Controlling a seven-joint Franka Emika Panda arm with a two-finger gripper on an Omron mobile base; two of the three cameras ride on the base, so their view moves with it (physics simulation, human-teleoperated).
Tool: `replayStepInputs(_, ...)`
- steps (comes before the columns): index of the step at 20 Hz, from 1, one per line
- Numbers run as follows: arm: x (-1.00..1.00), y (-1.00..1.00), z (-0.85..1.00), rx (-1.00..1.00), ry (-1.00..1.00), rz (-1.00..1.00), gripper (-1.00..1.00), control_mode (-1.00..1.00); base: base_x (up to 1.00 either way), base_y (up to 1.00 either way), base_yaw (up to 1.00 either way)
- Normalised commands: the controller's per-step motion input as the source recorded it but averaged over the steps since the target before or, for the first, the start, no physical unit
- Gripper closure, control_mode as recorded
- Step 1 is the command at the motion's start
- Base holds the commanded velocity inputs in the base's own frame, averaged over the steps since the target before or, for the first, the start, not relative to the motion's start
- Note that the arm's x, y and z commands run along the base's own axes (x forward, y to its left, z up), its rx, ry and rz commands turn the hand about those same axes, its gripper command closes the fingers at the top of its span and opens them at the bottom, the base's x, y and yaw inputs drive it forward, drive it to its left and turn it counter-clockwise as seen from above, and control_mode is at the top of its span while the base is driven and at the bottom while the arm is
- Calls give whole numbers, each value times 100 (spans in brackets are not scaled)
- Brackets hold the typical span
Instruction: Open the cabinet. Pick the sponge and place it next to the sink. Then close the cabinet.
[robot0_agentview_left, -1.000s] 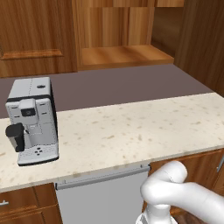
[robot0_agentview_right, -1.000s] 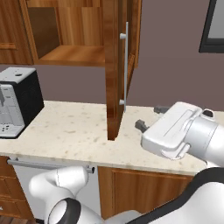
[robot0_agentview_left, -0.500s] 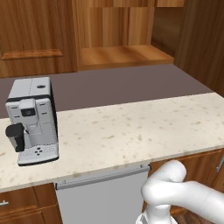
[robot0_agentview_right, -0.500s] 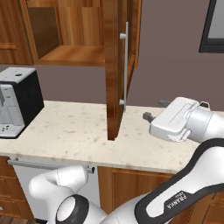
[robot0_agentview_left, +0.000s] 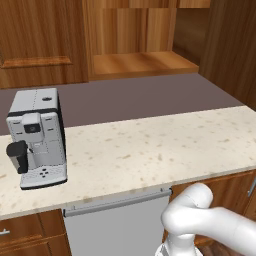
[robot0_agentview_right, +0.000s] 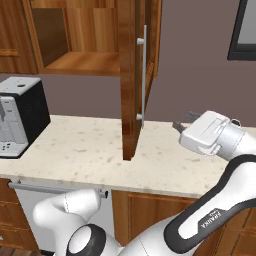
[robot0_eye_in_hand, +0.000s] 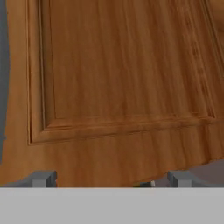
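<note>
The cabinet (robot0_agentview_right: 75, 47) stands open, its lighter wood shelf (robot0_agentview_left: 140, 62) bare where I can see it. Its door (robot0_agentview_right: 131, 85) swings out over the counter, edge-on in the right base view, with the silver bar handle (robot0_agentview_right: 142, 75) on its right face. My gripper (robot0_agentview_right: 183, 121) hovers to the right of the door's lower end, apart from it, open and holding nothing. In the hand view the fingertips (robot0_eye_in_hand: 41, 178) frame the door's recessed panel (robot0_eye_in_hand: 122, 65) close ahead, with my gripper (robot0_eye_in_hand: 110, 179) empty. The sponge and the sink are out of view.
A silver and black coffee machine (robot0_agentview_left: 37, 135) stands at the left of the speckled counter (robot0_agentview_left: 150, 150). A dishwasher front (robot0_agentview_left: 115, 225) sits below the counter edge. A dark framed panel (robot0_agentview_right: 245, 30) hangs on the wall at upper right.
The gripper has drawn away from the door's lower edge, moving right and slightly up, still open. The door and the base have not moved.
</note>
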Motion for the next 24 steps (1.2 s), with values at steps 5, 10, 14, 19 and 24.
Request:
replayStepInputs(5, -4, 28, 12, 0, 0, 0, -100, -100, 0, 0, 0)
replayStepInputs(10, -9, 57, 29, 0, 0, 0, -100, -100, 0, 0, 0)
replayStepInputs(14, 0, 75, 11, -5, 0, -1, -100, -100, 0, 0, 0)
replayStepInputs(19, 6, 95, 0, -1, 0, -8, -100, -100, 0, 0, 0)
replayStepInputs(24, 0, 97, 14, 0, 0, -9, -100, -100, 0, 0, 0)
